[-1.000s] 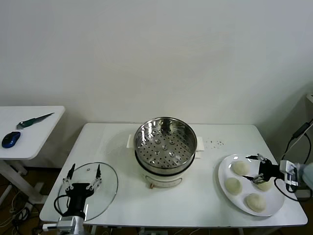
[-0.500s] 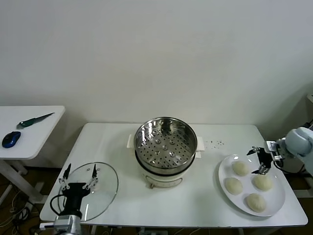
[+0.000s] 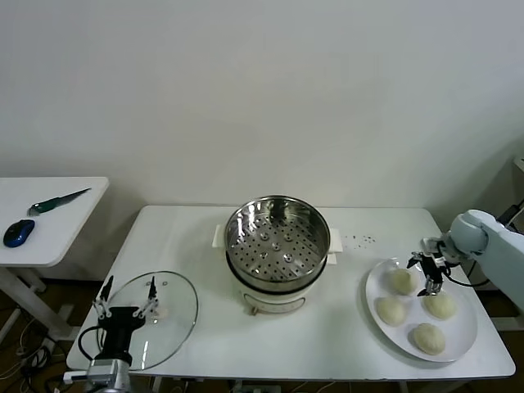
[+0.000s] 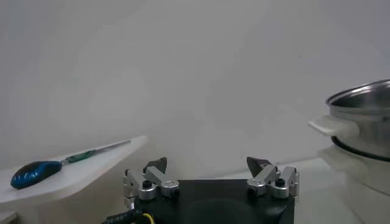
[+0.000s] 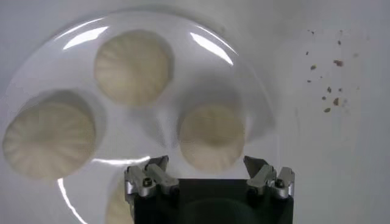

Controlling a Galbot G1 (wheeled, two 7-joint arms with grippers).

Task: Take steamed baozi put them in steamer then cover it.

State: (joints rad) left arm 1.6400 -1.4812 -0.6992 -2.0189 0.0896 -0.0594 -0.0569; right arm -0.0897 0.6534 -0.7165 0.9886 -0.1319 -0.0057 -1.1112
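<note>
- Steamed baozi (image 3: 401,281): we count four cream-white buns on a white plate (image 3: 467,344) at the right end of the bench (image 3: 188,237). None sits in the steamer yet, so we judge the task to be at its first pick.
- Steamer (image 3: 277,246): a shiny steel basket with a perforated floor, seated on a cream-white electric pot near the middle of the bench. We see it empty and uncovered, open to receive buns from above.
- Glass lid (image 3: 151,318): we find it lying flat at the front left corner of the bench, well apart from the steamer, likely set aside so the basket stays clear for loading.
- Right gripper (image 3: 429,273): we see it hanging above the plate, over the rear buns, its jaws spread wide and empty. In the right wrist view one bun (image 5: 212,137) lies between the open jaws, not gripped; we take it for the intended first pick.
- Left gripper (image 3: 125,299): we note it parked over the lid, jaws wide and holding nothing, probably placed for the covering step.
- Side table (image 3: 57,229): to the left of the bench, we list a blue computer mouse (image 3: 18,232) and a green-handled tool (image 3: 59,201), neither part of the task.
</note>
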